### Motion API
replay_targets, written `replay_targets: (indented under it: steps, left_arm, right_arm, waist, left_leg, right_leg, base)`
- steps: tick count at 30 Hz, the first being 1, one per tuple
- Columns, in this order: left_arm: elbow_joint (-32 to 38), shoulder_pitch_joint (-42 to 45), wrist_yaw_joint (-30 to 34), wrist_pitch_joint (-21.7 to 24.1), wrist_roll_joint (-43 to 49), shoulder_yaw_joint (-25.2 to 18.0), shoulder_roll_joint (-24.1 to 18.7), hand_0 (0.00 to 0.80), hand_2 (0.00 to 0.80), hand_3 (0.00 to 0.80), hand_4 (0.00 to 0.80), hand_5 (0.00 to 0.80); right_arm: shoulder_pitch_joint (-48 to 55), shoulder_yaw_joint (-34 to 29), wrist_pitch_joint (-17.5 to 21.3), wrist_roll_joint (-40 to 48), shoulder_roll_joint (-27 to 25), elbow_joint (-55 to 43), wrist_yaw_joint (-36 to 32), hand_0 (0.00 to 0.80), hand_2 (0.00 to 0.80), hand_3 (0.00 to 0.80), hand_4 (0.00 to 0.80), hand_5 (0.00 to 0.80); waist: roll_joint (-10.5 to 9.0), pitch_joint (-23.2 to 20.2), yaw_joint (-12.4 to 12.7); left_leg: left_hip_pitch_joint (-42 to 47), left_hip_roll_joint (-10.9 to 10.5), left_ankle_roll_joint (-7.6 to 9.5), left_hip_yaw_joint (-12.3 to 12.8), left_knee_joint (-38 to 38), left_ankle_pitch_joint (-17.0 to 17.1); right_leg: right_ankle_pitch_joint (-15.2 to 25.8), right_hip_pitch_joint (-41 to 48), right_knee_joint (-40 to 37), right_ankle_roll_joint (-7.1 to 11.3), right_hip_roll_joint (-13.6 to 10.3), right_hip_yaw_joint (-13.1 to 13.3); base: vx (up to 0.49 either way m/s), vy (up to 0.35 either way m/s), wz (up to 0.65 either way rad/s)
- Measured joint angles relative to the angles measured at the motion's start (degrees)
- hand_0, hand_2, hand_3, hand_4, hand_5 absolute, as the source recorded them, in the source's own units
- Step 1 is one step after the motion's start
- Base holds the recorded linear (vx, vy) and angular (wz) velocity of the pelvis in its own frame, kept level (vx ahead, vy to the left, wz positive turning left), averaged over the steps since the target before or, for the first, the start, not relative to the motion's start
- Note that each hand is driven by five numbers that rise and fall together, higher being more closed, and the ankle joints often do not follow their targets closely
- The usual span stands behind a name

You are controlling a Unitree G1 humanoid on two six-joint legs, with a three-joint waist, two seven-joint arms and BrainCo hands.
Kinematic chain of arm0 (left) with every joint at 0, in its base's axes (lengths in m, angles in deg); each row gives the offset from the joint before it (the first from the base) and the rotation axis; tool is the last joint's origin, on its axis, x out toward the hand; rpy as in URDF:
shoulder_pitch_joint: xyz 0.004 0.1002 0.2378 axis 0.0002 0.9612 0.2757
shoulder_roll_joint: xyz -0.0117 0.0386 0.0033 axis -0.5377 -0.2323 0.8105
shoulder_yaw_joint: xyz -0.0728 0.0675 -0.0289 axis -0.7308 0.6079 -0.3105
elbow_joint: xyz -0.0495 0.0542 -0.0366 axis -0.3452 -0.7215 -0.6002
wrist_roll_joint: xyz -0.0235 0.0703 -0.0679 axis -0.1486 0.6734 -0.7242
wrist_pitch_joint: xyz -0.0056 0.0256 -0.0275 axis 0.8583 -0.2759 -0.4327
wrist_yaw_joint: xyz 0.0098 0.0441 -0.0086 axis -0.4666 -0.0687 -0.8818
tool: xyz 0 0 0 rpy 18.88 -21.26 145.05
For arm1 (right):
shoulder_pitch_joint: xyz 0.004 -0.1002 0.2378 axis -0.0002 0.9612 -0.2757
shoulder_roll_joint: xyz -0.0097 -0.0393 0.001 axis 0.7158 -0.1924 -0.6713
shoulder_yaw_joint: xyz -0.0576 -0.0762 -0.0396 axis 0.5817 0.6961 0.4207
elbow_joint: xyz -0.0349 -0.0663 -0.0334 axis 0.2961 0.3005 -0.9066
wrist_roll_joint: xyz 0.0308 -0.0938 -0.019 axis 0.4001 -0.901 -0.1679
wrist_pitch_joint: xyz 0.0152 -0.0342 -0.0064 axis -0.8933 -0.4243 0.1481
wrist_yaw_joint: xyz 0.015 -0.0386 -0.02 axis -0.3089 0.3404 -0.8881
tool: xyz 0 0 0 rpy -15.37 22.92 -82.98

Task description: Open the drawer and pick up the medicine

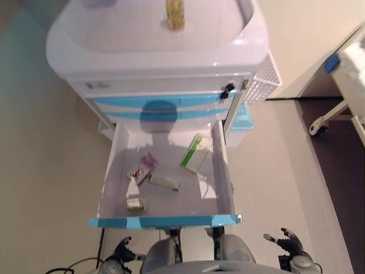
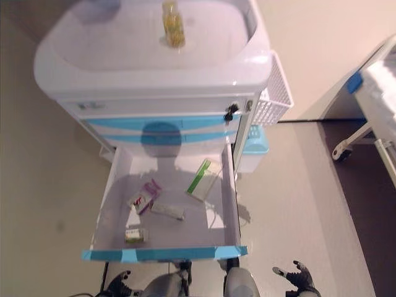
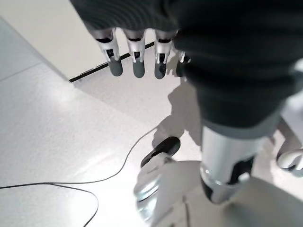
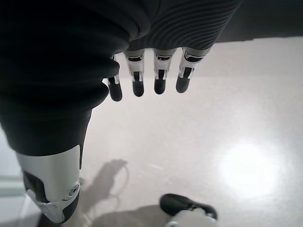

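R hand (image 1: 290, 242) in the air well above the floor, fingers relaxed, empty; L hand (image 1: 122, 250) same, nothing held. Drawer (image 1: 225, 177) of medical cart (image 1: 154, 51) pulled out; inside: green-white medicine box (image 1: 195, 153), pink box (image 1: 142, 168), white box (image 1: 165, 181), small green box (image 1: 136, 203). Bottle (image 1: 175, 13) on cart top.

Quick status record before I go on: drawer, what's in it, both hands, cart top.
drawer: pulled fully out of the cart, blue front toward the robot
contents: green-and-white box at back right; pink-and-white box; white box mid-floor; small green-labelled box front left
left hand: in the air beside the drawer, fingers relaxed, empty
right hand: in the air on the right, fingers relaxed, empty
cart top: yellow bottle
medicine picked up: no
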Motion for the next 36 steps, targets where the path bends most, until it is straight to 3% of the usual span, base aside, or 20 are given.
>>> replay_targets:
  steps: [8, 12, 17, 19, 22, 29, 33, 36]
  left_arm:
    - [8.96, -2.84, -0.43, 0.12, 2.38, 5.42, -3.69, 0.000, 0.000, 0.000, 0.000, 0.000]
    - [19.75, -4.41, 0.09, 0.22, 5.87, 9.23, -9.44, 0.000, 0.000, 0.000, 0.000, 0.000]
    - [30.05, -4.57, 2.42, -0.25, 6.83, 7.48, -13.08, 0.000, 0.000, 0.000, 0.000, 0.000]
    - [36.43, -3.63, 4.19, -0.12, 6.82, 7.27, -16.39, 0.000, 0.000, 0.000, 0.000, 0.000]
    - [41.74, -3.47, 5.86, -0.29, 6.78, 3.98, -18.80, 0.000, 0.000, 0.000, 0.000, 0.000]
    - [41.58, -8.94, 5.94, -1.27, 7.40, 2.99, -19.21, 0.000, 0.000, 0.000, 0.000, 0.000]
    - [37.05, -13.83, 5.27, -1.63, 8.08, 3.11, -18.35, 0.000, 0.000, 0.000, 0.000, 0.000]
    - [30.52, -18.32, 3.81, -2.86, 9.10, 5.06, -17.92, 0.000, 0.000, 0.000, 0.000, 0.000]
  right_arm:
    - [-3.35, 0.29, 0.03, 0.01, -0.73, -0.62, 0.62, 0.000, 0.000, 0.000, 0.000, 0.000]
    - [-3.66, 1.55, 0.04, -0.29, -1.80, -0.56, 1.16, 0.000, 0.000, 0.000, 0.000, 0.000]
    - [-4.18, 1.39, 0.02, -0.63, -2.96, -0.62, 1.11, 0.000, 0.000, 0.000, 0.000, 0.000]
    - [-4.13, 1.28, 0.02, -1.05, -3.41, -0.77, 1.04, 0.000, 0.000, 0.000, 0.000, 0.000]
    - [-4.04, 0.98, -0.01, -1.76, -3.55, -1.10, 0.01, 0.000, 0.000, 0.000, 0.000, 0.000]
    - [-3.06, 1.14, -0.14, -2.54, -3.32, -1.23, -1.88, 0.000, 0.000, 0.000, 0.000, 0.000]
    - [-2.51, 1.37, -0.17, -2.54, -3.16, -1.54, -2.39, 0.000, 0.000, 0.000, 0.000, 0.000]
    - [-2.13, 1.94, -0.19, -2.53, -3.02, -1.65, -2.39, 0.000, 0.000, 0.000, 0.000, 0.000]
  waist:
    - [0.72, 2.47, 1.16]
    - [0.93, 3.42, 1.15]
    - [1.53, 4.48, 1.17]
    - [1.62, 4.62, 1.20]
    - [1.65, 4.64, 1.30]
    - [1.55, 4.52, 1.11]
    - [1.13, 4.29, 0.01]
    - [-0.38, 3.10, -0.81]
  left_leg:
    - [-8.66, -0.81, -0.56, -1.03, 6.50, -1.04]
    - [-14.70, -0.98, -0.85, -1.47, 12.99, -2.87]
    - [-18.57, -1.50, -0.83, -2.13, 18.27, -4.70]
    - [-19.73, -1.61, -0.78, -2.41, 19.92, -5.49]
    - [-20.92, -2.01, -0.73, -2.51, 20.95, -5.56]
    - [-23.10, -1.22, 0.13, -0.94, 23.98, -7.07]
    - [-23.52, -0.73, 0.57, -0.10, 26.17, -8.57]
    - [-23.79, 0.03, 0.83, 1.60, 28.07, -10.04]
  right_leg:
    - [-4.09, -9.94, 10.71, -1.60, -1.63, -0.53]
    - [-5.75, -14.92, 15.76, -1.89, -2.15, -0.58]
    - [-7.07, -17.82, 19.92, -1.90, -3.12, -0.69]
    - [-8.06, -18.55, 21.38, -2.12, -3.52, -0.94]
    - [-8.58, -19.83, 22.71, -2.03, -4.01, -0.85]
    - [-8.27, -21.92, 23.64, -1.40, -3.63, 0.82]
    - [-8.02, -21.97, 23.80, -1.01, -2.88, 1.79]
    - [-8.21, -22.90, 24.21, -0.55, -1.97, 4.27]
  base:
    - [-0.084, 0.000, 0.13]
    - [-0.052, 0.025, 0.10]
    - [-0.020, 0.025, 0.09]
    - [-0.001, 0.032, 0.11]
    - [0.007, 0.044, 0.06]
    - [0.013, 0.046, -0.12]
    - [0.044, 0.050, -0.15]
    - [0.040, 0.071, -0.37]
